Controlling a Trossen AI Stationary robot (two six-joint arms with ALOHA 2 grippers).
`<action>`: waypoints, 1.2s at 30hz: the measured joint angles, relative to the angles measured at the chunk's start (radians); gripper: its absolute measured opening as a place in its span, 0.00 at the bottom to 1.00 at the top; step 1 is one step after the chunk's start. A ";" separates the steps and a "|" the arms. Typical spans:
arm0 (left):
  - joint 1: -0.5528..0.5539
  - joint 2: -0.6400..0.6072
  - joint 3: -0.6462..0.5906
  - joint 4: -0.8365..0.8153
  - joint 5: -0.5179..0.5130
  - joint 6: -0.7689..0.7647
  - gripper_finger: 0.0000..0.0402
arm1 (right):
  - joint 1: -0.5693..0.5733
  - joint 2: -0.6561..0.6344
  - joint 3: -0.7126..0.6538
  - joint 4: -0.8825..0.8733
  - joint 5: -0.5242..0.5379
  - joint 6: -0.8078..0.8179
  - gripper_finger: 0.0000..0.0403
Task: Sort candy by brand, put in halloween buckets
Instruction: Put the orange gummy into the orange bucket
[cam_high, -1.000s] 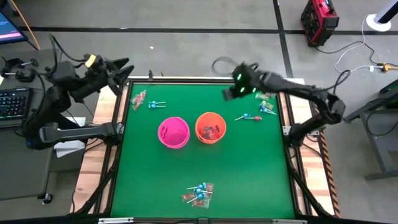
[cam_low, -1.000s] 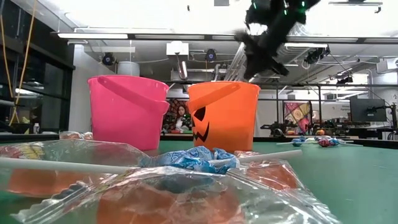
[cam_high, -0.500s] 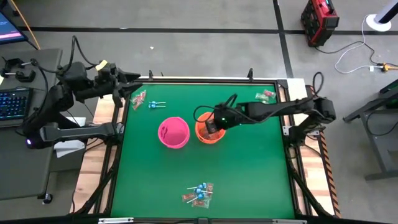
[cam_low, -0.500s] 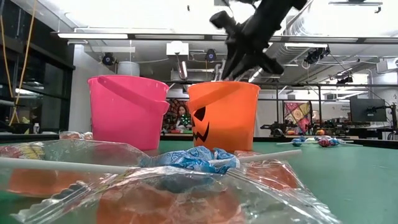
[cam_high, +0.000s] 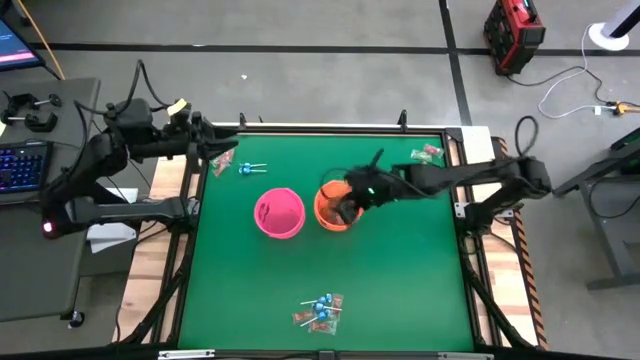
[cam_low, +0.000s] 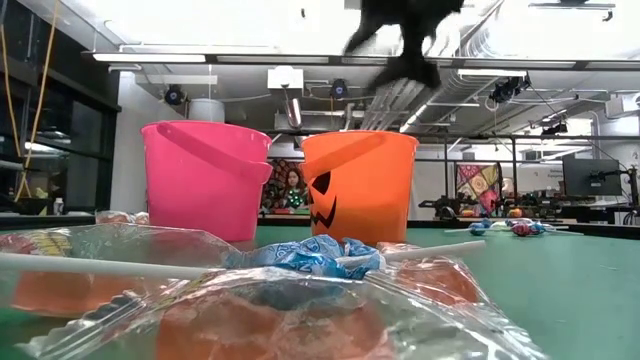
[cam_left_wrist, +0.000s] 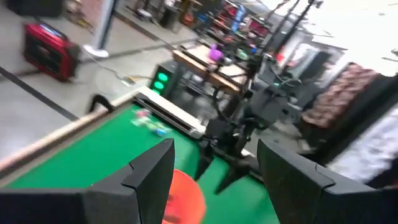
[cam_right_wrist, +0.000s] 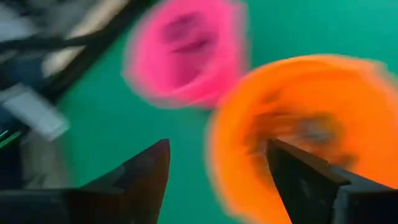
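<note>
The orange bucket (cam_high: 328, 214) and the pink bucket (cam_high: 279, 213) stand side by side on the green table, the orange one with a dark face (cam_low: 325, 200). My right gripper (cam_high: 347, 198) hangs open just above the orange bucket's mouth (cam_right_wrist: 298, 124), with nothing between its fingers. My left gripper (cam_high: 221, 151) is open over the far-left corner, above a red-and-clear candy (cam_high: 222, 160) and a blue lollipop (cam_high: 250, 168). More candy lies at the far right (cam_high: 427, 153) and in a pile near the front edge (cam_high: 320, 312).
The near pile of clear wrappers and a blue lollipop (cam_low: 300, 258) fills the low view's foreground. A raised frame (cam_high: 330, 128) runs round the table. A desk with a keyboard (cam_high: 20, 165) stands to the left.
My right gripper has swung from the table's far right side to the orange bucket, dipped toward its mouth, then risen a little with its fingers spread wider. My left gripper has come from outside the far-left corner in over the table's edge.
</note>
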 joint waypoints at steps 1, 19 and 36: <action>-0.020 0.000 0.000 0.000 0.002 -0.021 0.55 | 0.037 -0.014 0.000 0.013 -0.019 -0.012 0.65; -0.296 0.137 0.000 0.081 -0.249 -0.099 0.55 | 0.510 0.327 -0.001 0.136 0.132 -0.261 0.65; -0.371 0.186 0.000 0.081 -0.254 -0.119 0.55 | 0.520 0.458 0.000 0.285 0.111 -0.789 0.57</action>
